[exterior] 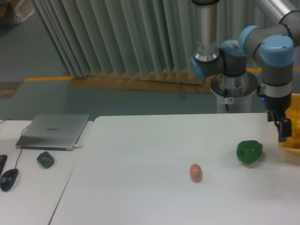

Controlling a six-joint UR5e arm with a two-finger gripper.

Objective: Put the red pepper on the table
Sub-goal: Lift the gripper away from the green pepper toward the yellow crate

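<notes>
The room is the largest thing here: a wall of grey vertical blinds [117,37] runs along the back, above a blue-grey floor crossed by a yellow line; in front of it lies the white desk [154,197] with its rounded corner, mostly bare, which is presumably where the red pepper is meant to end up; that pepper cannot be seen anywhere in this view, and it may well lie in the yellow basket [291,123] at the right edge, whose contents are cut off by the frame; the arm [276,61] stands bent above the right end of the desk, its wrist pointing down, so the claw [282,129] hangs just at the basket's near wall, a position that fits reaching in for the next item; it holds nothing that can be seen, though whether its fingers are spread or pressed together cannot be told at this angle; to the left an adjoining white desk carries a closed grey laptop [54,131], set well away from the working area, with a small dark object [45,159] and a black mouse [9,178] in front of it; the green pepper [249,152] rests on the desk near the basket, apart from the claw and free of it; the egg [196,172], smallest of all, lies alone toward the middle.
</notes>
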